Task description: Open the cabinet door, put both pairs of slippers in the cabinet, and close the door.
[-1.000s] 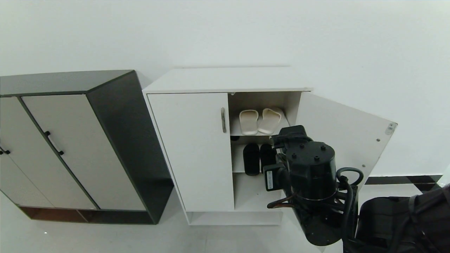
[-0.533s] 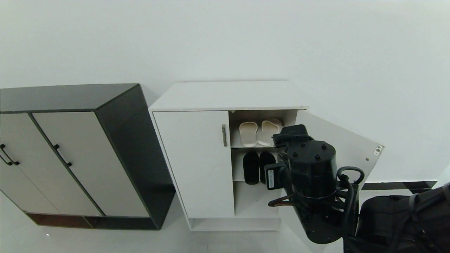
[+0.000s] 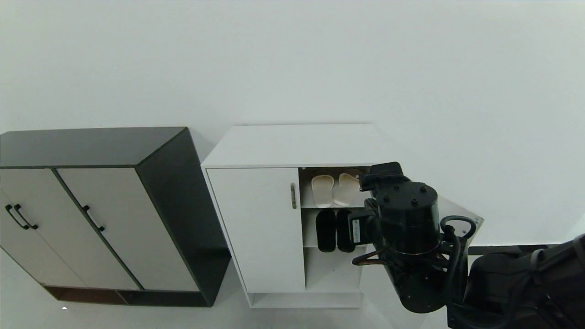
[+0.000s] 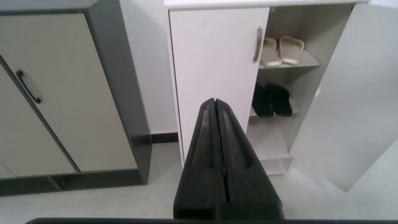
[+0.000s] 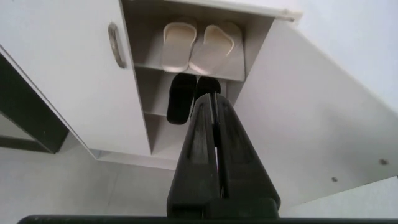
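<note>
head view: white cabinet [image 3: 292,146], left door shut, right door [image 5: 311,118] swung open. white slippers [image 3: 322,191] sit on the top shelf and black slippers [image 3: 326,230] on the shelf below. each pair lies side by side and flat, long axis running front to back into the cabinet; can't tell toe from heel. the white pair shows pale footbeds, the black pair is plain matte. right gripper [image 5: 211,96] is clenched on nothing, in front of the open compartment. left gripper [image 4: 214,102] is also clenched on nothing, facing the shut door. dark cabinet [image 3: 173,205] stands beside on the left.
</note>
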